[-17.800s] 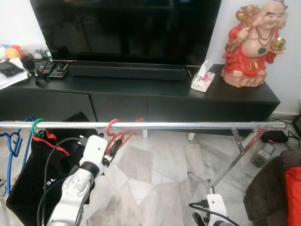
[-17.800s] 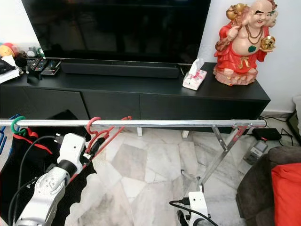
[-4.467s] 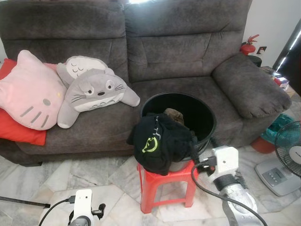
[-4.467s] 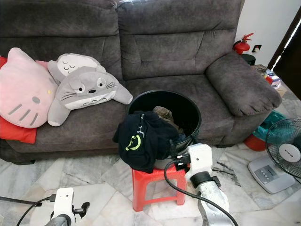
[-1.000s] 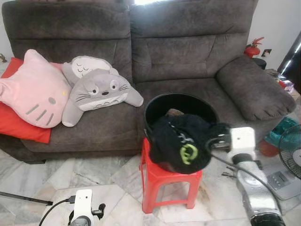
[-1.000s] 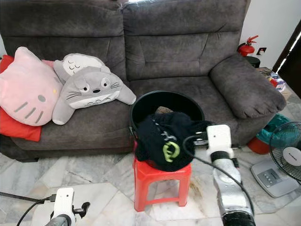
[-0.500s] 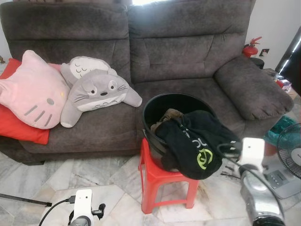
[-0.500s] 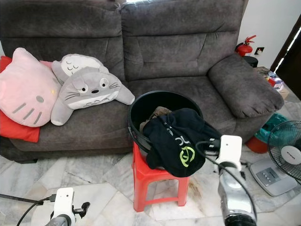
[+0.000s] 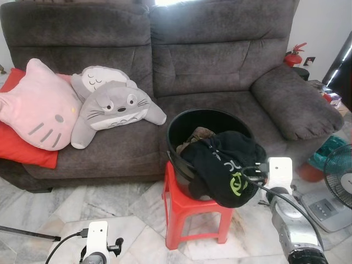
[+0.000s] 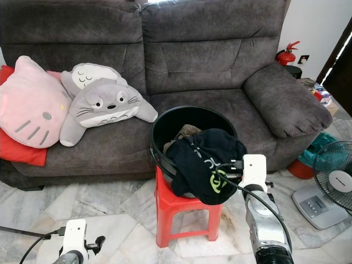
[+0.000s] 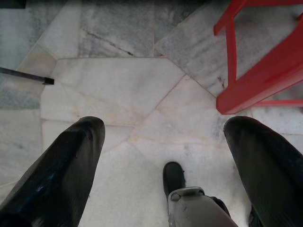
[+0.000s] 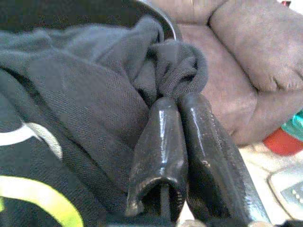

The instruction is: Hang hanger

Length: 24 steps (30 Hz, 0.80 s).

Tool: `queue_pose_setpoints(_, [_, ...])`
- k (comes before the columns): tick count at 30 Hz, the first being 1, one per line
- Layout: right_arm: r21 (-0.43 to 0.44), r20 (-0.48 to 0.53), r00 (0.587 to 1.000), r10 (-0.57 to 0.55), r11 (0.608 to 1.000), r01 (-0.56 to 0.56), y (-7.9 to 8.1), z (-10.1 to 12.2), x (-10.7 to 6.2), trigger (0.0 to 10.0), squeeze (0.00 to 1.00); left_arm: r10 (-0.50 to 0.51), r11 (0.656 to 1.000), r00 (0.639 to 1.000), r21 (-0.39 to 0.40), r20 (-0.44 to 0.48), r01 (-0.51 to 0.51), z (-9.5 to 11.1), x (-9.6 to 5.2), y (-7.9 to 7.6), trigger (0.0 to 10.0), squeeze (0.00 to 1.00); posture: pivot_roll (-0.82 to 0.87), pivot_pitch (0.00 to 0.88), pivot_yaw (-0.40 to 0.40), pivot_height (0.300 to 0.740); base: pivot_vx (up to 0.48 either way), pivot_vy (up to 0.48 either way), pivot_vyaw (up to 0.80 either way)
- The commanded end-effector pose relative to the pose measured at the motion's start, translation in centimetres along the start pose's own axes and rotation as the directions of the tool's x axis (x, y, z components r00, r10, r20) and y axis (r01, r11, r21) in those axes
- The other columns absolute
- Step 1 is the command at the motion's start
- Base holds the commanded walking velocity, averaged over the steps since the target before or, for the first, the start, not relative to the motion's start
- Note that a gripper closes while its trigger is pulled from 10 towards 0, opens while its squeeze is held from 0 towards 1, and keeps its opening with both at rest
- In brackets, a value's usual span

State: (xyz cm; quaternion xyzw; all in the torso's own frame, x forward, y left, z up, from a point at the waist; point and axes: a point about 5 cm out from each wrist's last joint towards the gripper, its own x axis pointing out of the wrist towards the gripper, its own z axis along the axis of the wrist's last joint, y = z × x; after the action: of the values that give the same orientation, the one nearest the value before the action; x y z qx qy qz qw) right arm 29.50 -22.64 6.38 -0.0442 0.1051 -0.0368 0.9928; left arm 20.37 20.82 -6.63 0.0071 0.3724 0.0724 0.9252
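A black garment with a green and white logo (image 9: 223,165) hangs over the front right rim of a black bucket (image 9: 175,137), which stands on a red plastic stool (image 9: 187,206). My right gripper (image 10: 233,165) is at the garment's right side, level with the bucket's rim. In the right wrist view its fingers (image 12: 161,137) are pressed together on a bunched fold of the dark fabric (image 12: 177,71). My left gripper (image 11: 163,125) hangs low over the marble floor with its fingers wide apart and nothing between them.
A grey sofa (image 9: 220,66) stands behind the stool, with a pink cat cushion (image 9: 36,104) and grey plush toys (image 9: 113,104) on its left seat. A floor fan (image 10: 335,176) stands at the right, and a thin black rod (image 9: 27,234) lies on the floor at left.
My right gripper has moved back left toward the bucket with the garment. The cloth, stretched out to the right half a second ago, now bunches closer to the rim.
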Motion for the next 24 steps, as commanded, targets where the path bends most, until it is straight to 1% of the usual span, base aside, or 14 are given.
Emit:
queue_pose_setpoints(1, [0.018, 0.045, 0.999, -0.008, 1.000, 0.007, -0.2, 0.7, -0.1, 10.0, 1.00, 0.009, 1.000, 1.000, 0.007, -0.019, -0.009, -0.4, -0.1, 0.2, 10.0, 0.00, -0.11, 0.000, 0.008, 0.716, 0.000, 0.000, 0.00])
queue_pose_setpoints(3, [0.015, 0.087, 0.995, -0.041, 0.999, 0.040, -0.7, 1.4, -0.2, 10.0, 1.00, 0.009, 1.000, 1.000, 0.007, -0.019, -0.009, -0.4, -0.1, 0.2, 10.0, 0.00, -0.11, 0.000, 0.008, 0.716, 0.000, 0.000, 0.00])
queue_pose_setpoints(5, [0.010, 0.104, 0.993, -0.050, 0.999, 0.049, -0.9, 1.7, -0.2, 10.0, 1.00, 0.009, 1.000, 1.000, 0.008, -0.019, -0.009, -0.4, -0.1, 0.2, 10.0, 0.00, -0.11, 0.000, 0.008, 0.716, 0.000, 0.000, 0.00])
queue_pose_setpoints(8, [-0.007, 0.077, 0.994, -0.082, 0.997, 0.083, -1.2, 1.3, -0.5, 10.0, 1.00, 0.010, 1.000, 1.000, 0.006, -0.018, -0.009, -0.4, -0.1, 0.2, 10.0, 0.00, -0.11, 0.000, 0.006, 0.716, 0.000, 0.000, 0.00])
queue_pose_setpoints(13, [0.019, 0.077, 0.988, -0.133, 0.991, 0.132, -1.8, 1.1, -0.7, 10.0, 1.00, 0.009, 1.000, 1.000, 0.008, -0.018, -0.009, -0.4, -0.1, 0.2, 10.0, 0.00, -0.11, 0.000, 0.006, 0.716, 0.000, 0.000, 0.00])
queue_pose_setpoints(14, [0.034, 0.088, 0.988, -0.127, 0.992, 0.124, -1.7, 1.1, -0.8, 10.0, 1.00, 0.009, 1.000, 1.000, 0.010, -0.018, -0.009, -0.4, -0.1, 0.2, 10.0, 0.00, -0.11, 0.000, 0.008, 0.716, 0.000, 0.000, 0.00])
queue_pose_setpoints(15, [0.033, 0.109, 0.992, -0.065, 0.998, 0.061, -0.9, 1.3, -1.0, 10.0, 1.00, 0.009, 1.000, 1.000, 0.011, -0.018, -0.009, -0.4, -0.1, 0.2, 10.0, 0.00, -0.11, 0.000, 0.008, 0.716, 0.000, 0.000, 0.00])
queue_pose_setpoints(16, [0.033, 0.109, 0.992, -0.065, 0.998, 0.061, -0.9, 1.3, -1.0, 10.0, 1.00, 0.009, 1.000, 1.000, 0.011, -0.018, -0.009, -0.4, -0.1, 0.2, 10.0, 0.00, -0.11, 0.000, 0.008, 0.716, 0.000, 0.000, 0.00])
queue_pose_setpoints(17, [0.022, 0.124, 0.992, 0.001, 1.000, -0.003, -0.2, 1.5, -1.2, 10.0, 1.00, 0.009, 1.000, 1.000, 0.012, -0.018, -0.008, -0.4, -0.1, 0.2, 10.0, 0.00, -0.11, 0.000, 0.008, 0.716, 0.000, 0.000, 0.00])
queue_pose_setpoints(18, [-0.031, 0.145, 0.987, 0.066, 0.998, -0.062, 0.6, 1.6, -1.5, 10.0, 1.00, 0.009, 1.000, 1.000, 0.013, -0.018, -0.009, -0.4, -0.1, 0.2, 10.0, 0.00, -0.11, 0.000, 0.007, 0.716, 0.000, 0.000, 0.00])
queue_pose_setpoints(19, [-0.069, 0.155, 0.982, 0.105, 0.993, -0.096, 1.1, 1.7, -1.8, 10.0, 1.00, 0.009, 1.000, 1.000, 0.014, -0.018, -0.009, -0.4, -0.1, 0.2, 10.0, 0.00, -0.11, 0.000, 0.007, 0.716, 0.000, 0.000, 0.00])
queue_pose_setpoints(20, [-0.083, 0.167, 0.978, 0.129, 0.990, -0.116, 1.4, 1.7, -2.2, 10.0, 1.00, 0.010, 1.000, 1.000, 0.014, -0.018, -0.009, -0.4, -0.1, 0.2, 10.0, 0.00, -0.11, 0.000, 0.007, 0.716, 0.000, 0.000, 0.00])
queue_pose_setpoints(23, [-0.036, 0.191, 0.975, 0.114, 0.993, -0.109, 1.3, 1.4, -3.3, 10.0, 1.00, 0.011, 1.000, 1.000, 0.012, -0.018, -0.010, -0.4, -0.1, 0.3, 10.0, 0.00, -0.11, 0.000, 0.005, 0.716, 0.000, 0.000, 0.00])
queue_pose_setpoints(24, [-0.039, 0.190, 0.975, 0.119, 0.993, -0.114, 1.3, 1.2, -3.6, 10.0, 1.00, 0.011, 1.000, 1.000, 0.012, -0.019, -0.010, -0.4, -0.1, 0.3, 10.0, 0.00, -0.11, 0.000, 0.005, 0.716, 0.000, 0.000, 0.00])
